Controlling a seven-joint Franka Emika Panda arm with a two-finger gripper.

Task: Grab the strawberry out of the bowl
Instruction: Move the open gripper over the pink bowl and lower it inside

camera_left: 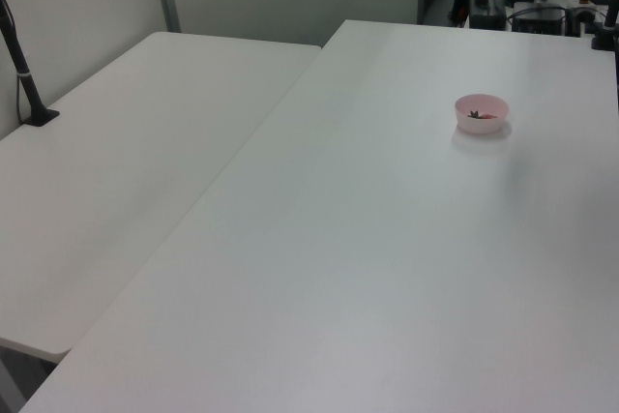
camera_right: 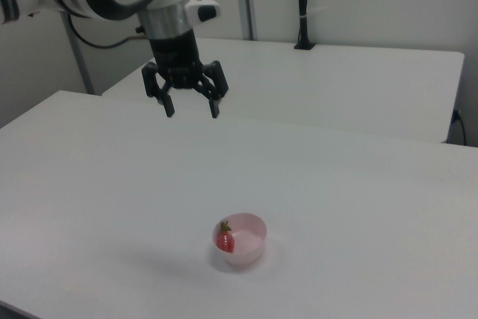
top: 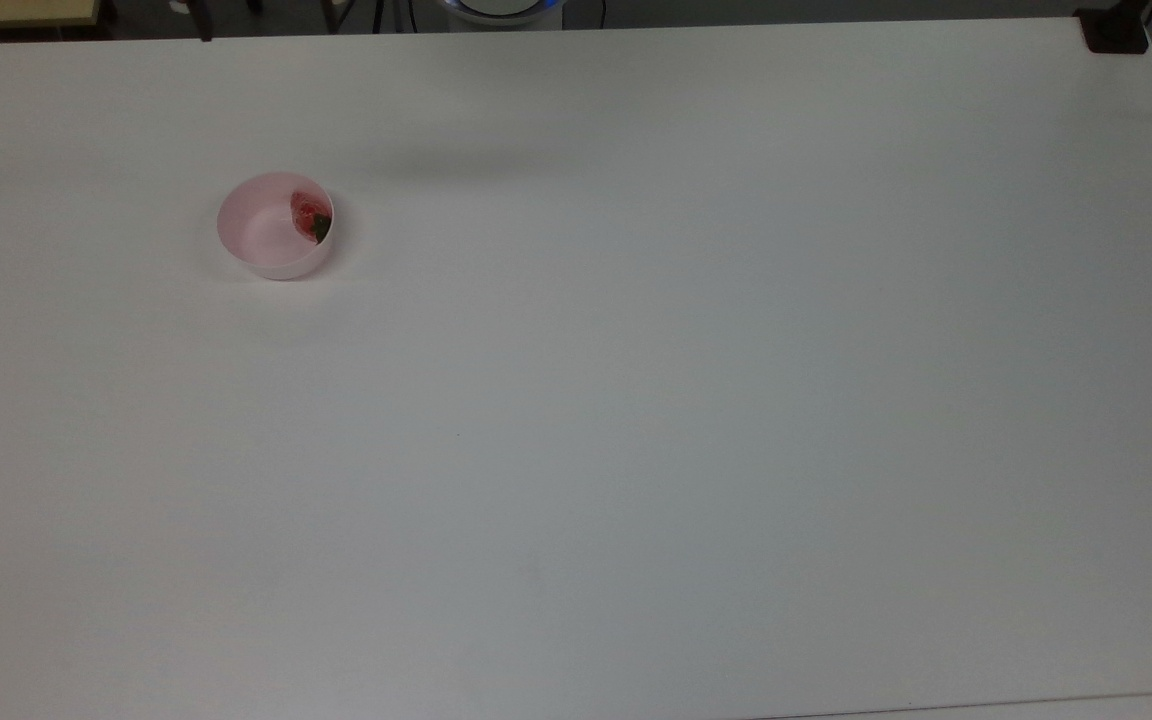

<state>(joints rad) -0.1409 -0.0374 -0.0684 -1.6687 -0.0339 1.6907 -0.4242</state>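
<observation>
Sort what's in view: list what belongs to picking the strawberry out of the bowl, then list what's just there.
Part of the job:
strawberry, lying inside the bowl
bowl, pale pink
end effector, open, raised above the table

Just there:
white table
second table behind
black pole

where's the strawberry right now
The strawberry lies inside the pink bowl, against the wall on the top view's right. In the right view, the open pincer hangs well above it.

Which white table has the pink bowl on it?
The big near table, the one the robot's hand hangs over. The pink bowl with the strawberry sits on it. The other table, by the wall, has none.
</observation>
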